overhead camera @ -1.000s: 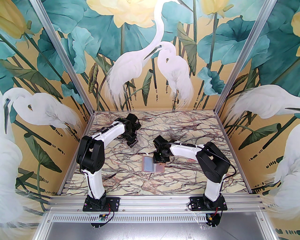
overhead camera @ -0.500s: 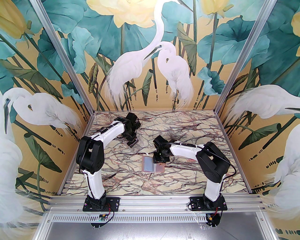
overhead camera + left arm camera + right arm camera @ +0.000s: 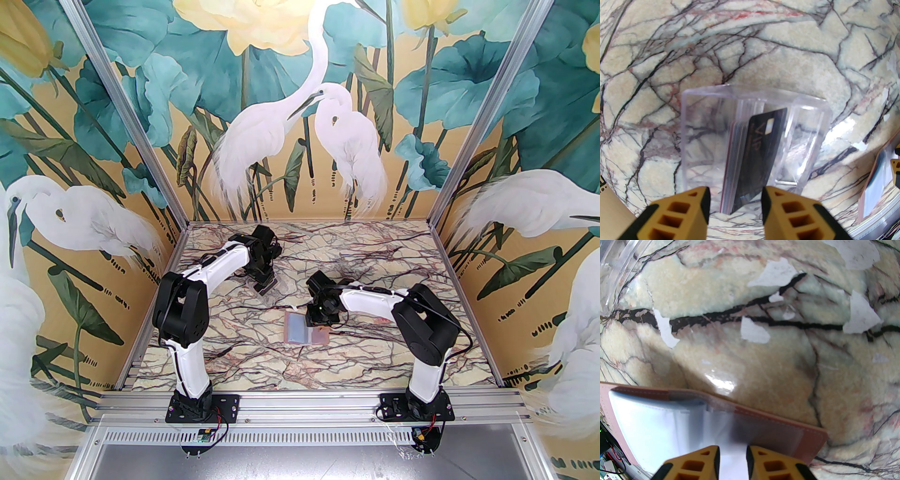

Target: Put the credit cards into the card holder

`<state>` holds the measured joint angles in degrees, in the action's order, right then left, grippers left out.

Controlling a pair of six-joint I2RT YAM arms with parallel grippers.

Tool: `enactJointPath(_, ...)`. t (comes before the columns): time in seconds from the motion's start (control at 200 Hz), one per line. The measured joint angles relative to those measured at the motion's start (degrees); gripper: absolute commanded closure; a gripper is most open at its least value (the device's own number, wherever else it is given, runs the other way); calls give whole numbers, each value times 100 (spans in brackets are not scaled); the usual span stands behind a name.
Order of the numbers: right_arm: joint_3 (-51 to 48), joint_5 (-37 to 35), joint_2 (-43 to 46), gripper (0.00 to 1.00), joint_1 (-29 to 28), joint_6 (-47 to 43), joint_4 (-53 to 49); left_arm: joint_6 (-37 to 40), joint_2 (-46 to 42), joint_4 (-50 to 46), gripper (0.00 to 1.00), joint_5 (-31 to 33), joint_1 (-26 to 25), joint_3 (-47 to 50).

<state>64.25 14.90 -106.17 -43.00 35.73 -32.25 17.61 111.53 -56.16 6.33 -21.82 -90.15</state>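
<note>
Credit cards (image 3: 752, 159) stand in clear box (image 3: 700, 140) between parted left jaws, legible from left wrist; right jaws' grip on card holder (image 3: 787, 425) unclear.

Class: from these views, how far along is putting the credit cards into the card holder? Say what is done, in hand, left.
Done: the card holder lies open, its sleeves showing no card. In hand: the left gripper, open, straddles the credit cards standing in the clear box; the right gripper sits over the sleeves. Left: seemingly every card.
</note>
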Motion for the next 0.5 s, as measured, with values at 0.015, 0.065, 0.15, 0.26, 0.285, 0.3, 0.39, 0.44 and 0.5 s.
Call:
enactJointPath(0.015,0,0,0,71,0,0,0,0,17,0,56,0,0,0)
enactJointPath(0.065,0,2,0,71,0,2,0,-2,42,0,56,0,0,0)
enactJointPath(0.15,0,4,0,71,0,0,0,0,76,0,55,2,0,0)
enactJointPath(0.26,0,9,-2,71,0,0,0,0,96,2,54,48,0,0)
enactJointPath(0.285,0,9,0,71,0,0,0,0,101,4,54,70,0,0)
enactJointPath(0.3,0,9,-2,71,0,0,0,0,107,4,54,72,0,0)
enactJointPath(0.39,0,9,0,71,0,0,0,0,149,4,54,162,0,0)
enactJointPath(0.44,0,9,-2,71,0,0,0,0,179,7,53,205,0,0)
enactJointPath(0.5,0,11,-2,70,0,0,0,0,199,4,53,232,0,0)
